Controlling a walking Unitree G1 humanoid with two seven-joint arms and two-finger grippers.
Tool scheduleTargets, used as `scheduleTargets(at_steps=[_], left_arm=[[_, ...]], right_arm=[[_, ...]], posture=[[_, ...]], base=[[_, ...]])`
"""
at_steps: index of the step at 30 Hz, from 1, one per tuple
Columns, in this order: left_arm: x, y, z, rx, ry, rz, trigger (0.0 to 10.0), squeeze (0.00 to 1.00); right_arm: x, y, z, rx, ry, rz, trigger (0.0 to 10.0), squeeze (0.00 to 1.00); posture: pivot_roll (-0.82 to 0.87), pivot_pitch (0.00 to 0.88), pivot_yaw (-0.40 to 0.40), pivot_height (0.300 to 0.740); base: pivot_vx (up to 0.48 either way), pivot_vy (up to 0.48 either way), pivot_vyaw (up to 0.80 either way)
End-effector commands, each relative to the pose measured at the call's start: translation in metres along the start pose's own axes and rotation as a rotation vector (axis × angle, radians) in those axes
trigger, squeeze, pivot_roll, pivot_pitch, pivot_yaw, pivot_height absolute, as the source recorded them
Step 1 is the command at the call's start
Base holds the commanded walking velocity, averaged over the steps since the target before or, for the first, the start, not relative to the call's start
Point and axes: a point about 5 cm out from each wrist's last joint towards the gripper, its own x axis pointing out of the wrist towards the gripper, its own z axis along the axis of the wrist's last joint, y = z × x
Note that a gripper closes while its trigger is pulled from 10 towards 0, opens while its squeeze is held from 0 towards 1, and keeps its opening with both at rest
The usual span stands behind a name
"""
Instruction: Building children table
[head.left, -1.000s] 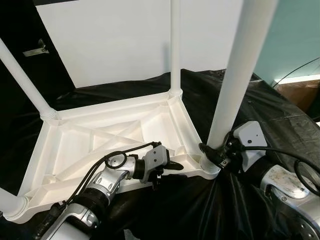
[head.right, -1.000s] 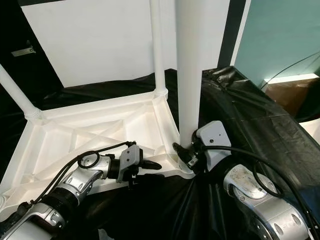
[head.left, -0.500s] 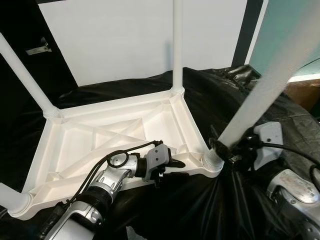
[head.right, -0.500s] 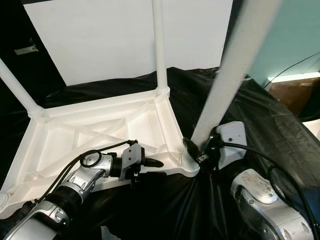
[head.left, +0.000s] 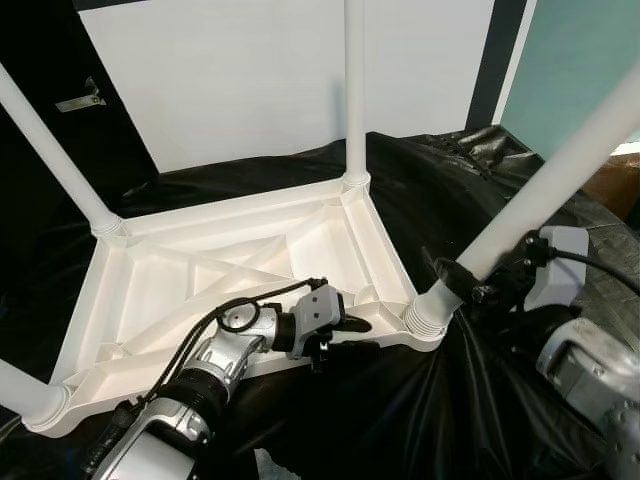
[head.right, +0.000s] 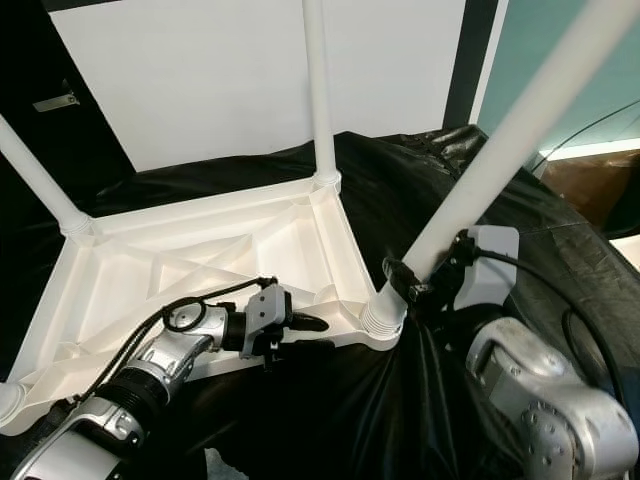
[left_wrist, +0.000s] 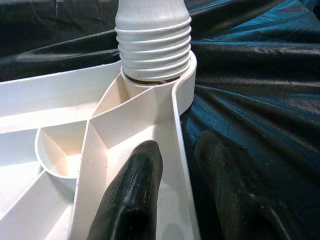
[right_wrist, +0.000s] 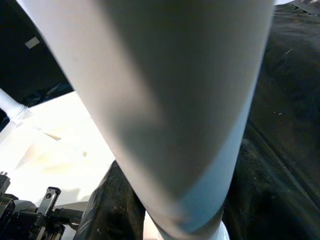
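So the white tabletop (head.left: 230, 270) lies upside down on black sheeting (head.left: 480, 200), sockets up for the legs. The left gripper (head.left: 352, 335) straddles its near rim, one finger either side, probably to steady it. The right gripper (head.right: 412, 287) is clamped round the tilted leg (head.right: 500, 150) just above the corner socket.

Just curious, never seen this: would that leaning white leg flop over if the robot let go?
Probably yes: the table leg tilts, its threaded end only partly in the corner socket. It looks stiff, likely light. The right gripper clasps it.
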Motion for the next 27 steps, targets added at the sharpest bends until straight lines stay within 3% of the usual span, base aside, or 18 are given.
scheduleTargets(at_steps=[1,7,9,16,24,27], left_arm=[[-0.001,-0.014,-0.034,-0.119,0.128,0.018,10.0,0.0],[-0.002,-0.015,-0.035,-0.124,0.125,0.022,10.0,0.0],[-0.002,-0.016,-0.036,-0.132,0.121,0.029,10.0,0.0],[-0.002,-0.017,-0.038,-0.139,0.118,0.041,10.0,0.0],[-0.002,-0.018,-0.039,-0.14,0.114,0.05,10.0,0.0],[-0.003,-0.019,-0.039,-0.141,0.113,0.058,10.0,0.0]], right_arm=[[0.002,-0.001,-0.026,0.029,0.198,0.024,10.0,0.0],[0.001,-0.002,-0.027,0.001,0.243,0.042,10.0,0.0],[-0.002,-0.007,-0.028,-0.047,0.337,0.064,10.0,0.0],[-0.009,-0.02,-0.026,-0.129,0.466,0.098,10.0,0.0],[-0.01,-0.023,-0.023,-0.195,0.51,0.127,10.0,0.0],[-0.012,-0.014,-0.029,-0.234,0.487,0.175,10.0,0.0]], posture=[[-0.24,0.04,0.049,0.74],[-0.23,0.041,0.043,0.74],[-0.23,0.044,0.035,0.74],[-0.22,0.045,0.018,0.74],[-0.21,0.042,0.012,0.74],[-0.2,0.043,0.01,0.74]], base=[[0.0,0.0,0.0],[0.0,0.0,0.0],[0.0,0.0,0.0],[0.0,0.0,0.0],[0.0,0.0,0.0],[0.0,0.0,0.0]])
